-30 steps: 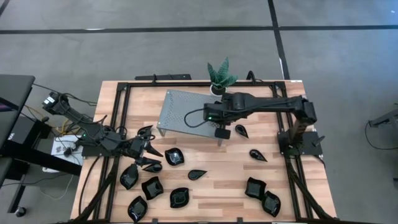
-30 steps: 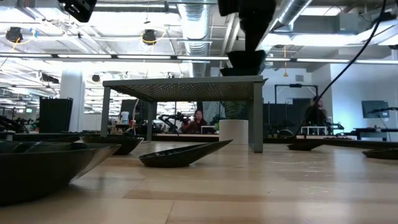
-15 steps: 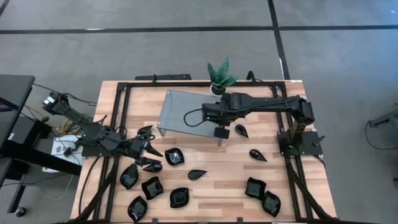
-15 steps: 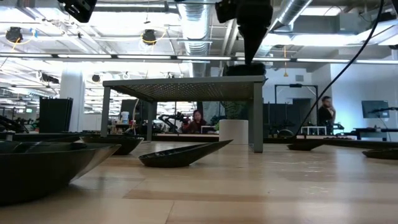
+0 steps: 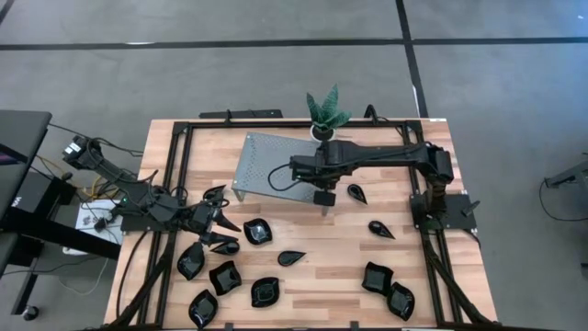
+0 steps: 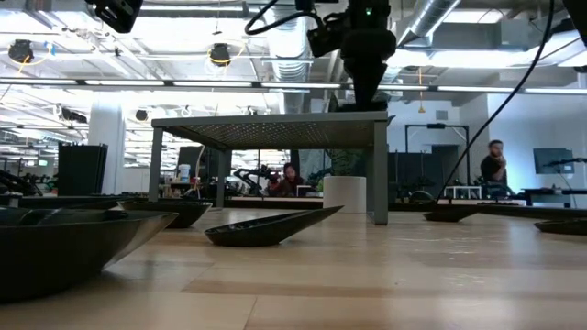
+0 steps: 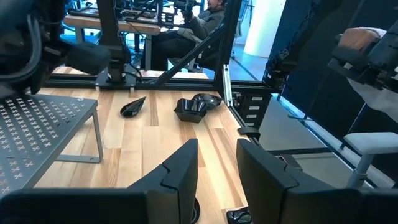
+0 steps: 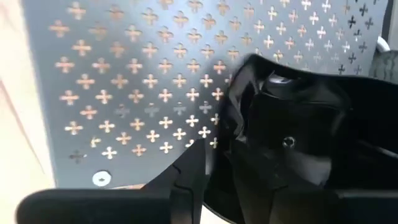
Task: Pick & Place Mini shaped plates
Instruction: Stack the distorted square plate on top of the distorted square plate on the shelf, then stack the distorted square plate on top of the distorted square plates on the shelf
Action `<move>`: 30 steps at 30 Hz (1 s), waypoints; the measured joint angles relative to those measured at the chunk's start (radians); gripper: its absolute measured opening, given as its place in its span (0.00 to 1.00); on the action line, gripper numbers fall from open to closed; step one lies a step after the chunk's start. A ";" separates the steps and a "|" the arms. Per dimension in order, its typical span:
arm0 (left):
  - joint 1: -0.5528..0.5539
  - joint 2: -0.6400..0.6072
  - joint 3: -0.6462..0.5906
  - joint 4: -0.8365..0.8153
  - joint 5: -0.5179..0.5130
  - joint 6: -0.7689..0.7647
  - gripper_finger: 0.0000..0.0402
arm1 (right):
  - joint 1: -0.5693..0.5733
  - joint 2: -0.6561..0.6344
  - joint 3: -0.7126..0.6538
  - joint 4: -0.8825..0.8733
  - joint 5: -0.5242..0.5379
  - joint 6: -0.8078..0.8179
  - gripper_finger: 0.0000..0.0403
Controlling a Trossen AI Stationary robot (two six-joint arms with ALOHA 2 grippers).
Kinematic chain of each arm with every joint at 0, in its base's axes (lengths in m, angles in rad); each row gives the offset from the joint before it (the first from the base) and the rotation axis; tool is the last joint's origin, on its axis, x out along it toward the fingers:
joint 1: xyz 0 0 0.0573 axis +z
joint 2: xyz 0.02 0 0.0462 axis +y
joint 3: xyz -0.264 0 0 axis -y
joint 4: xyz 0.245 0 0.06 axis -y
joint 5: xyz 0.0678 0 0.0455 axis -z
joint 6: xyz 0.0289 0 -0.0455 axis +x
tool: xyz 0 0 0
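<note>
A potted plant [image 5: 327, 110] stands just beyond the perforated stand [image 5: 266, 164], apparently clear.

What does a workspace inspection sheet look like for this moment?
Surface: wooden table, framed by black rails.
Job's things: black mini plates clustered by the left arm, more at the right side; one plate lies on the grey perforated stand.
Clutter: potted plant at the table's back edge.
Grippers: left gripper open, empty, low by the cluster; right gripper over the stand's plate.
Cables: black cable loops off the right arm above the stand; loose wires beside the table.
Surroundings: people in the room behind.
</note>
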 joint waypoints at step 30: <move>0.000 0.000 0.000 0.000 0.000 0.000 0.28 | 0.320 -0.029 0.280 -0.186 -0.063 0.366 0.17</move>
